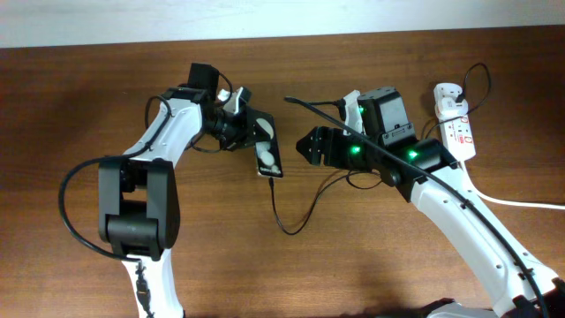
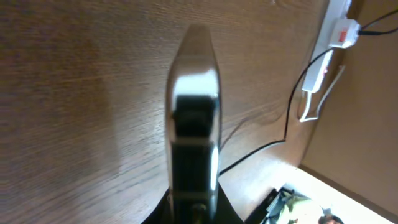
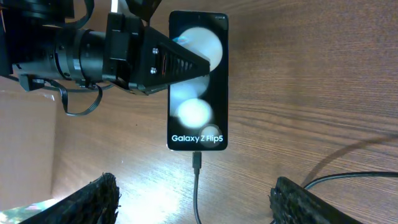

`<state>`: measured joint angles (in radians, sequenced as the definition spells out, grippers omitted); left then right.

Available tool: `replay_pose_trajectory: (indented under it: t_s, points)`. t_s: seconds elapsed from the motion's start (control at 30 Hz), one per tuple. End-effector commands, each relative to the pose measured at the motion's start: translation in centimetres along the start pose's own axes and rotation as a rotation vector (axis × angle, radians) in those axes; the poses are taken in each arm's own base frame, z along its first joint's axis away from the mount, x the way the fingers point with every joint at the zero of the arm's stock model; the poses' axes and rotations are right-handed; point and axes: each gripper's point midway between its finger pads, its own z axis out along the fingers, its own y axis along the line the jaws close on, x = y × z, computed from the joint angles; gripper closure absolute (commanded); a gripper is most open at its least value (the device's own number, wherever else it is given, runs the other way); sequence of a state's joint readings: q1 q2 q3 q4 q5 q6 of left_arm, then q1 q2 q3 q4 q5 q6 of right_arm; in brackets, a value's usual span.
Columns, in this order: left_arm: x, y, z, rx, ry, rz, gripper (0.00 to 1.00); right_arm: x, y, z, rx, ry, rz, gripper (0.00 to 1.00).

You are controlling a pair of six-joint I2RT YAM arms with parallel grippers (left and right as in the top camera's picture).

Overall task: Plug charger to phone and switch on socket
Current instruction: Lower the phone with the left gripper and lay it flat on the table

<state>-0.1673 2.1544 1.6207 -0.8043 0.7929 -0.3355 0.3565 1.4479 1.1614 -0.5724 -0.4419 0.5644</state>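
The black phone is held screen up above the wooden table, also in the overhead view. My left gripper is shut on its side edge; the left wrist view shows the phone edge-on between the jaws. The charger's plug tip sits in the phone's bottom port, and its thin black cable loops away to the right. My right gripper is open and empty just to the right of the phone, with the cable running between its fingers. The white socket lies far right, with the adapter in it.
The socket's thick white cord runs off to the right edge. My right arm lies between the phone and the socket. The socket also shows in the left wrist view, top right.
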Motion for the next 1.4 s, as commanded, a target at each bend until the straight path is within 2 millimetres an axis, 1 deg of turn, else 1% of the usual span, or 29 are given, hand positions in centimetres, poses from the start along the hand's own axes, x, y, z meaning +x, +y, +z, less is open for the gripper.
replay_pose_trajectory:
  t_s: [0.0,0.03,0.13,0.23,0.53,0.7,0.9,1.1,1.13,1.2,1.37]
  points:
    - [-0.1,0.2,-0.1,-0.028,-0.014,0.023,1.00,-0.5,0.0,-0.2,0.006,-0.014,-0.013,0.19]
    - [-0.3,0.7,-0.1,-0.055,-0.022,0.023,1.00,-0.5,0.0,-0.2,0.006,-0.014,-0.013,0.19]
    - [-0.2,1.1,0.2,-0.058,-0.015,0.015,1.00,-0.5,0.0,-0.2,0.006,-0.014,-0.013,0.19]
    - [0.0,2.3,1.4,-0.061,0.015,-0.022,1.00,-0.5,0.0,-0.2,0.006,-0.015,-0.018,0.19]
    - [-0.1,2.5,1.5,-0.065,0.014,-0.021,0.99,-0.5,-0.1,-0.2,0.009,-0.017,-0.020,0.19]
    - [-0.4,3.6,1.7,-0.115,0.000,-0.022,0.99,-0.5,-0.1,-0.2,0.009,-0.016,-0.020,0.19]
    - [-1.0,3.5,1.8,-0.108,-0.019,-0.004,0.98,-0.5,-0.1,-0.2,0.009,-0.016,-0.020,0.19]
    - [-0.4,5.4,3.6,-0.114,0.023,-0.090,0.98,-0.5,-0.1,-0.2,0.009,-0.016,-0.020,0.19]
    - [-0.5,5.4,3.6,-0.115,0.021,-0.089,0.98,-0.5,-0.1,-0.2,0.009,-0.017,-0.021,0.19]
    - [-0.5,5.4,3.6,-0.116,0.021,-0.089,0.92,-0.5,-0.1,-0.2,0.009,-0.016,-0.034,0.19]
    - [-0.5,5.4,3.6,-0.116,0.021,-0.089,0.87,-0.5,-0.1,-0.2,0.009,-0.017,-0.035,0.19]
